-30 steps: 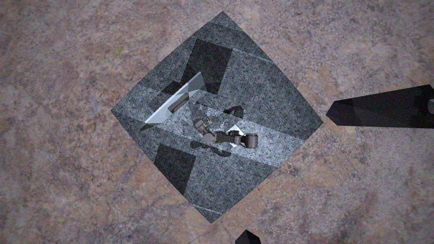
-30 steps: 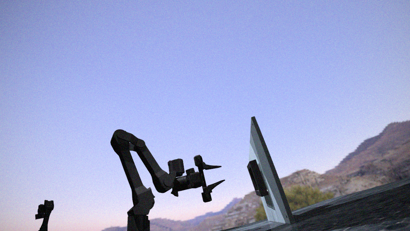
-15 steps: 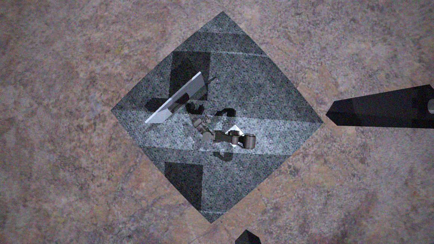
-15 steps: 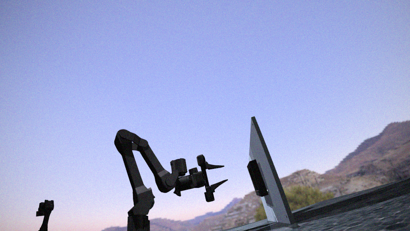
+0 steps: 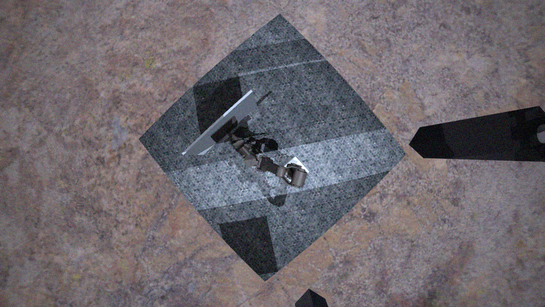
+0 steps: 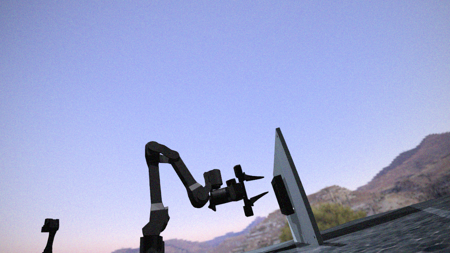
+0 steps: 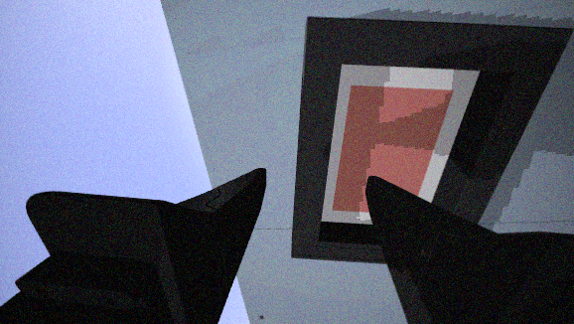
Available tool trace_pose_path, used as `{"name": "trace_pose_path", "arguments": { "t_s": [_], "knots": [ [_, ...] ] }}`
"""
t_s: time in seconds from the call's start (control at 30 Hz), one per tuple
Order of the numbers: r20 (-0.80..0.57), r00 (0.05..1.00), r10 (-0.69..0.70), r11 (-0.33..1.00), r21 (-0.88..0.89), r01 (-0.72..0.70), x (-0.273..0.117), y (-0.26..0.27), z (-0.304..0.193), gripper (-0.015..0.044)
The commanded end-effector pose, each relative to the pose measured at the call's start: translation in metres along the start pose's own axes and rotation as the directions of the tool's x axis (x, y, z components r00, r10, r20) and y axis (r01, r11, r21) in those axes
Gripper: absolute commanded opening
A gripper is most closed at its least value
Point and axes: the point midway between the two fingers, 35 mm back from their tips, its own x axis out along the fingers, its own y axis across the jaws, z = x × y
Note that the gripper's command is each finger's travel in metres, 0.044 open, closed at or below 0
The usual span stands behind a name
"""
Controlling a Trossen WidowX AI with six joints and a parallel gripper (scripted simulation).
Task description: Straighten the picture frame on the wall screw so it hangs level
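Note:
The picture frame [image 5: 224, 129] [image 6: 282, 195] [image 7: 310, 134] has a thick black border around a white mat and a red picture. It hangs on the front of the pale wall panel [image 5: 246, 103] [image 6: 279, 158] [image 7: 233, 99]. My gripper [image 6: 265, 184] [image 7: 315, 180] is open and empty. In the exterior view its fingertips are a short way in front of the frame, one above the other. In the wrist view one fingertip shows against the bare panel and the other overlaps the picture. The screw and the back strip are hidden. The viewing angles do not show clearly how far the frame tilts.
The panel stands on a dark speckled table top [image 5: 351, 152] [image 6: 393, 226]. The arm's base is by a white plate [image 5: 295, 160]. A large black object [image 5: 476, 137] is beyond the table's right corner. A small dark device [image 6: 50, 225] stands at the far left.

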Motion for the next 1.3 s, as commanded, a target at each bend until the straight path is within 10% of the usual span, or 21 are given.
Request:
{"name": "trace_pose_path", "arguments": {
  "t_s": [0.0,1.27],
  "knots": [
    [-0.003,1.0,0.005,1.0,0.007,-0.005,0.003,0.002,-0.001,0.026],
    [-0.004,1.0,0.008,1.0,0.007,-0.008,0.043,0.003,-0.001,0.026]
  ]
}}
